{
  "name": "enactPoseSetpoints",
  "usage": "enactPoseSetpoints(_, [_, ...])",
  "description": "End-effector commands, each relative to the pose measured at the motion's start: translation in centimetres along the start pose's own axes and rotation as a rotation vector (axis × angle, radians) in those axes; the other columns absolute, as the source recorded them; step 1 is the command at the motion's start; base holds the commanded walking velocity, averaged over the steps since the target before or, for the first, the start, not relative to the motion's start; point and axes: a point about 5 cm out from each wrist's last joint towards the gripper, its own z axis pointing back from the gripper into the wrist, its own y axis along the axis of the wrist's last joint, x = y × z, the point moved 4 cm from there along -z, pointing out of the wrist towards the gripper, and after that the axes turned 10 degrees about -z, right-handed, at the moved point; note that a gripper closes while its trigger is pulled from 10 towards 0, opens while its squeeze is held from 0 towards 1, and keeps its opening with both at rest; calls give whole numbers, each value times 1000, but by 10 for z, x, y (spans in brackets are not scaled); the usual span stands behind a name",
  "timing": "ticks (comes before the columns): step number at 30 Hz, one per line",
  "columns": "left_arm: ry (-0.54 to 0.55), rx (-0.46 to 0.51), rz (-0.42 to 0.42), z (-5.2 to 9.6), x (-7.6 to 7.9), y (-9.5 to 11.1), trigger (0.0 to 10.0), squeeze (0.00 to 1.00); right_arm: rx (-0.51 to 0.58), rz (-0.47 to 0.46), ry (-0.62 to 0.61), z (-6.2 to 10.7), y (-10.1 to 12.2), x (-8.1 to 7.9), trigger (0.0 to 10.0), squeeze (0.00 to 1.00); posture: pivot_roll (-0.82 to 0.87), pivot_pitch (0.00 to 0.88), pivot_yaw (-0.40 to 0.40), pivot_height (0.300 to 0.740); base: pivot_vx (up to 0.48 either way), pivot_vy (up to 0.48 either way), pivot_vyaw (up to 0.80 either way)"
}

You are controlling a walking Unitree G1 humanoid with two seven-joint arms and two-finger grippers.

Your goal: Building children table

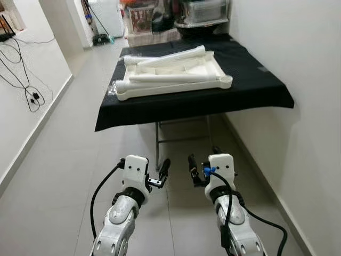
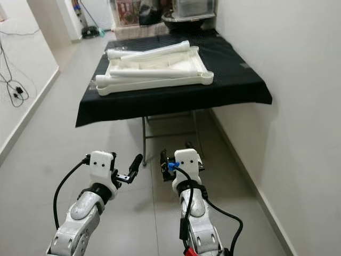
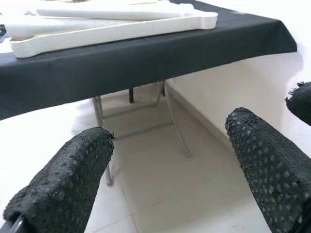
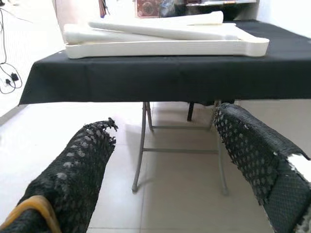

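Robot stands on pale floor tiles (image 1: 64, 176) facing a folding table (image 1: 250, 90) draped in a black cloth (image 1: 176, 109), set against the wall (image 1: 298, 64) on the robot's right. On the cloth lies a white plastic tabletop (image 1: 176, 80), apparently flipped underside up, ribbed frame showing. Four white legs (image 1: 165, 57) lie loose on it, two across the far side, two along the near side. A small clear plastic bag (image 1: 111, 88) sits at the tabletop's left corner, contents too small to tell. Left gripper (image 1: 160, 176) and right gripper (image 1: 198, 169) both held low in front of the table, well short of its near edge, slightly above cloth level, over bare floor. Both wrist views show their fingers (image 3: 68, 179) spread apart with nothing between them; right pads (image 4: 82, 170) look frayed. Metal table frame (image 4: 143, 145) visible underneath. Cables (image 1: 24, 74) hang on the left wall; clutter and a storage bin (image 1: 205, 10) beyond the table.
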Motion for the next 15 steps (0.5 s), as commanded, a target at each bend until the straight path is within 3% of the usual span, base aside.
enactPoseSetpoints(1, [23, -14, -3, -2, 0, -4, 10000, 0, 9, 3, 19, -1, 1, -4, 10000, 0, -32, 0, 36, 740, 300, 0, 0])
enactPoseSetpoints(3, [3, 16, -44, -6, -1, 1, 10000, 0, 12, 5, 22, -1, 1, -5, 10000, 0, -28, 0, 33, 740, 330, 0, 0])
enactPoseSetpoints(4, [7, 72, -184, -12, -9, 11, 10000, 0, 14, 4, 26, -1, 2, -9, 10000, 0, -18, 0, 39, 740, 394, 0, 0])
enactPoseSetpoints(6, [7, 85, -219, -13, -11, 14, 10000, 0, 14, 4, 26, -1, 2, -10, 10000, 0, -18, 0, 39, 740, 394, 0, 0])
enactPoseSetpoints(7, [37, 39, -151, -11, -17, 4, 10000, 0, 14, 1, 26, -1, 1, -11, 10000, 0, -36, 0, 55, 740, 469, 0, 0])
enactPoseSetpoints(9, [22, 2, -76, -5, -14, -7, 10000, 0, 18, -5, 19, 0, 2, -10, 10000, 0, -45, 0, 67, 740, 465, 0, 0])
enactPoseSetpoints(15, [6, 37, -83, -2, -4, 5, 10000, 0, 18, -8, 13, 2, 2, -7, 10000, 0, -33, 0, 62, 740, 416, 0, 0])
